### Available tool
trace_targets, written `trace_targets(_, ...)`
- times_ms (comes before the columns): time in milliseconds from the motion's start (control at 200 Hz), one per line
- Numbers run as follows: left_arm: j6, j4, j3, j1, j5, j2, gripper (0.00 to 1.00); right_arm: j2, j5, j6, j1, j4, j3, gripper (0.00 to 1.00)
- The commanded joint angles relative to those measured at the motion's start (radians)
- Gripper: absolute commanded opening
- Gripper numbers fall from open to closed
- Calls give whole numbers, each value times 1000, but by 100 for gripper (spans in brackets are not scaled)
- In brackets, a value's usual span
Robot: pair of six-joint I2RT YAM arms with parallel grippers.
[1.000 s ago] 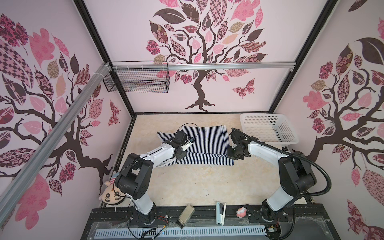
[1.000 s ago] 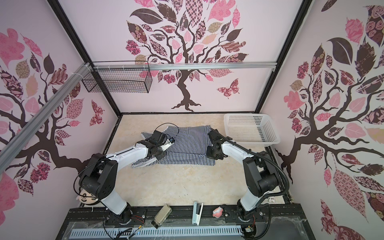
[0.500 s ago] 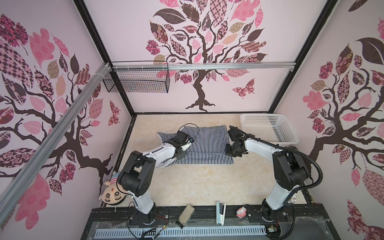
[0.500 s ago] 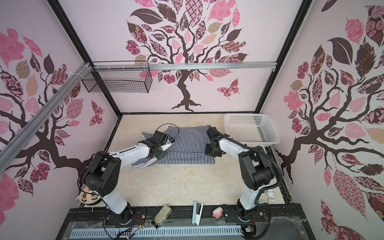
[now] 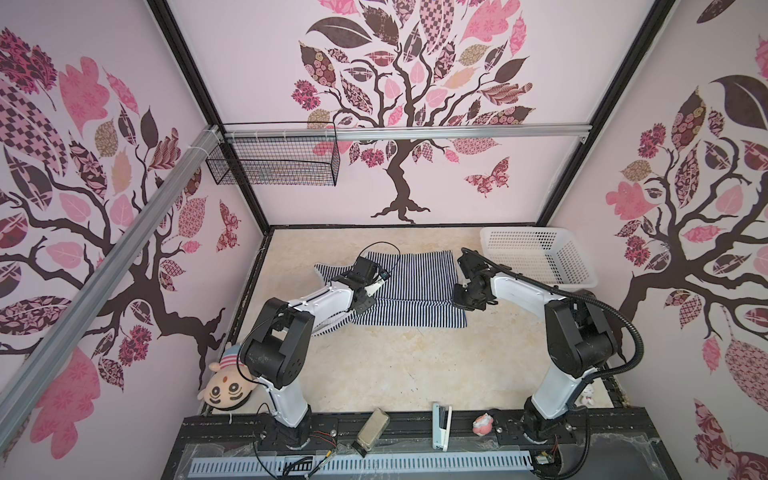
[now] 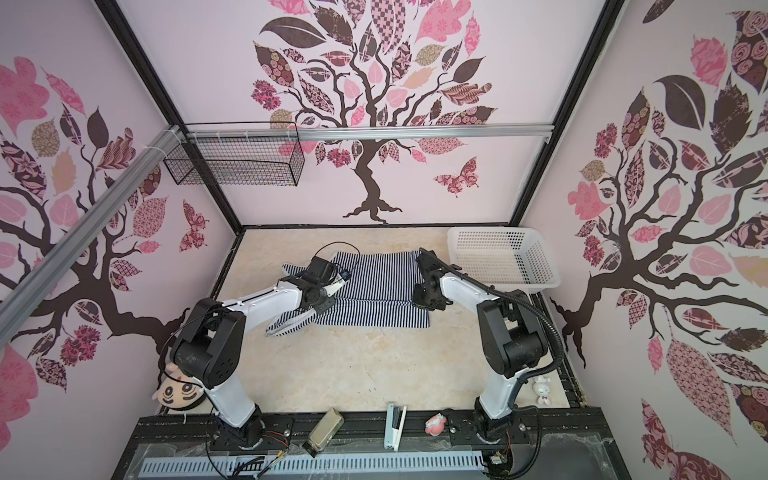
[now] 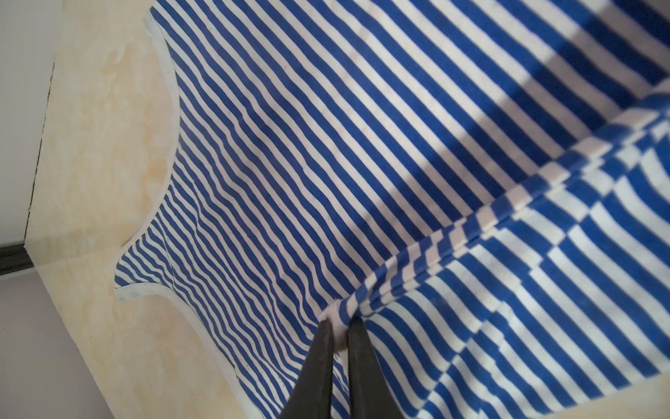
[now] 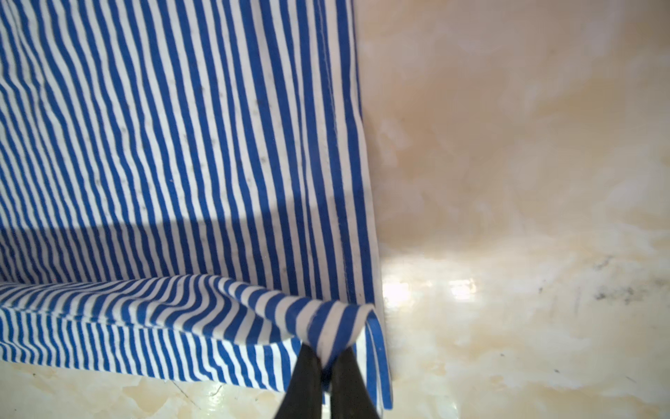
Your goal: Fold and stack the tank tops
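Both top views: striped tank top point(image 5: 415, 286) lies mid-worktop point(image 5: 374, 374); my grips are hidden there.
L wrist: left pincer point(image 7: 339, 326) is clamped on a white-trimmed edge.
R wrist: right pincer point(image 8: 326, 357) pinches the hem corner.
Cloth's soft, light, limp, so I'd hold corners; it'll sag.
Lower layers unclear.

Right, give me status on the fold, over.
Left gripper shut on navy-and-white striped tank top; right gripper shut on its hem corner. Edge lifted, partly doubled over. White plastic basket beside, not touching.
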State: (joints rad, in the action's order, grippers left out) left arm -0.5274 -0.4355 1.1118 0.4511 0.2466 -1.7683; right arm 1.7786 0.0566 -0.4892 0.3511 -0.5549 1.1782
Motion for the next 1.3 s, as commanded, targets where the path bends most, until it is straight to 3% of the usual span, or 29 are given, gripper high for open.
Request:
trace_targets(0, 2, 4, 19, -5, 25, -23, 12, 38, -3, 18, -9, -26, 45, 0)
trace_targets(280, 2, 3, 10, -5, 33, -34, 13, 84, -3, 31, -11, -40, 92, 4)
trace_targets(465, -2, 4, 22, -6, 48, -43, 26, 84, -9, 26, -20, -46, 110, 27)
trace_targets(726, 12, 54, 29, -16, 126, 16, 36, 65, -12, 21, -21, -68, 154, 35)
trace_targets(976, 33, -4, -9, -52, 99, 181, 38, -14, 73, 5, -10, -53, 86, 36)
trace_targets(1131, 20, -115, -110, -134, -1, 327, 42, -127, 63, -18, 67, -28, -26, 36)
trace_targets(1291, -30, -146, -265, -219, -30, 495, 48, -191, 53, -55, 137, 10, -137, 38)
